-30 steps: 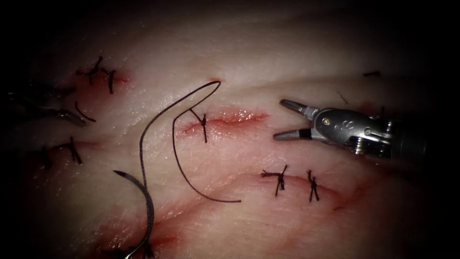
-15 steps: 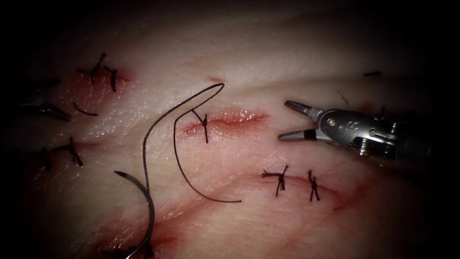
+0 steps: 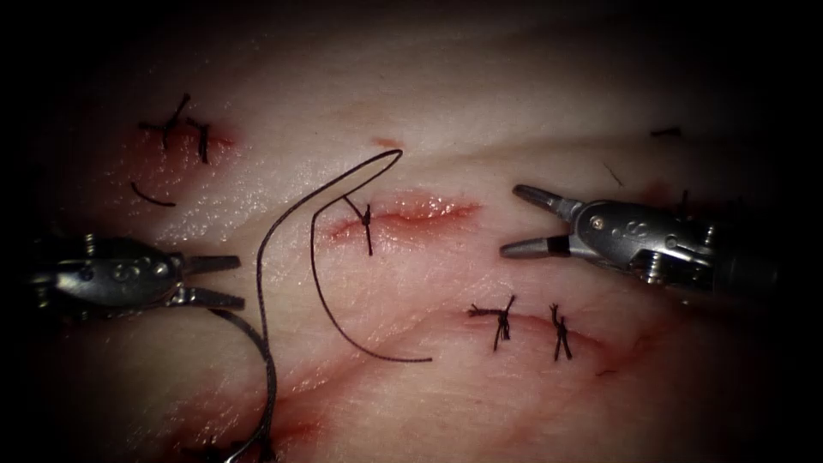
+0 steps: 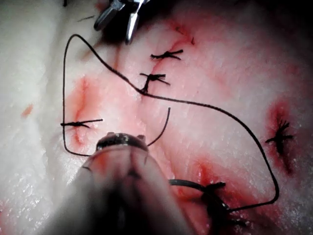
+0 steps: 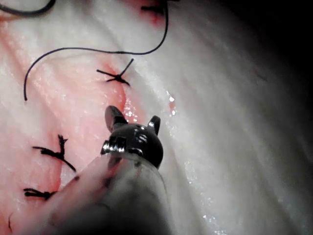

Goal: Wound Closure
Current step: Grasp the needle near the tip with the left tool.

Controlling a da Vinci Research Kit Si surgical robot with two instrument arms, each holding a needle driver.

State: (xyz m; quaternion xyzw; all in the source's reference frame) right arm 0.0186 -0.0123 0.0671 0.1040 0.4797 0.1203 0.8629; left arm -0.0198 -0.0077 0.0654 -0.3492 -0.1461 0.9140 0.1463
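**Two tools, one needle, one long thread**

Two steel tools are hovering with fingers spread, holding nothing: the left tool point(image 3: 225, 281) beside the needle's tip, the right tool point(image 3: 521, 222) right of the cut point(image 3: 403, 214). One dark curved needle point(image 3: 264, 377) is lying on the glistening tissue point(image 3: 446, 111), trailing one looping black thread point(image 3: 321, 257).

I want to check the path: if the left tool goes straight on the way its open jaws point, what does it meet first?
Probably the thread, the long strand just ahead of the left tool. Depth is unclear, so it may pass above it.
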